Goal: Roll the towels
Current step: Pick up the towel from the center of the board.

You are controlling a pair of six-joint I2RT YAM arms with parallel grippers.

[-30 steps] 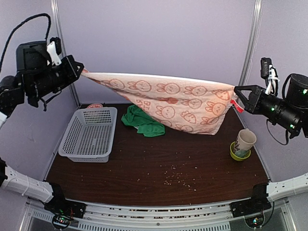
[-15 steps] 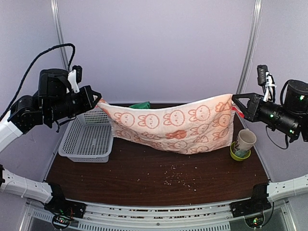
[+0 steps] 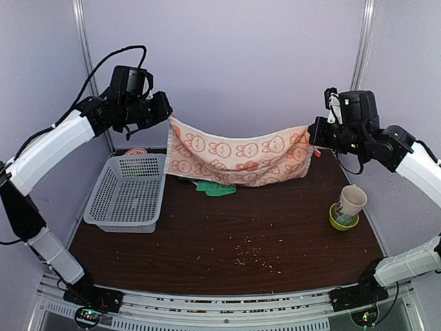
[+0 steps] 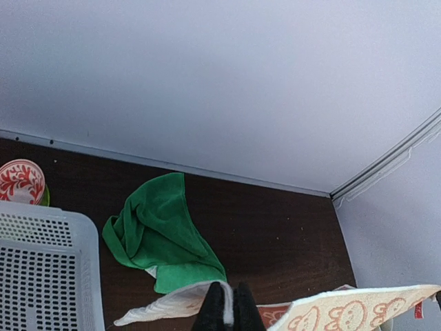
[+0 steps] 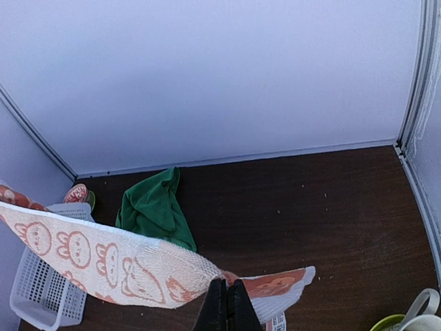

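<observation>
Top external view: nearest the arm bases, the brown desk (image 3: 207, 238) carries scattered crumbs (image 3: 253, 255), with a grey basket (image 3: 127, 189) on the left and a paper cup (image 3: 351, 201) on the right. Farther back the green towel (image 3: 215, 187) lies crumpled. Above it hangs the bunny-print towel (image 3: 238, 155), its long axis left to right. The left tool (image 3: 167, 117) and right tool (image 3: 314, 134) each pinch a top corner. Laying it flat likely means lowering it in front of the green towel. The lilac wall (image 3: 234, 62) closes the back.

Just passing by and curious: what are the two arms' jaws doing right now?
Left gripper: jaws shut on the printed towel.
Right gripper: jaws shut on that towel too.
</observation>
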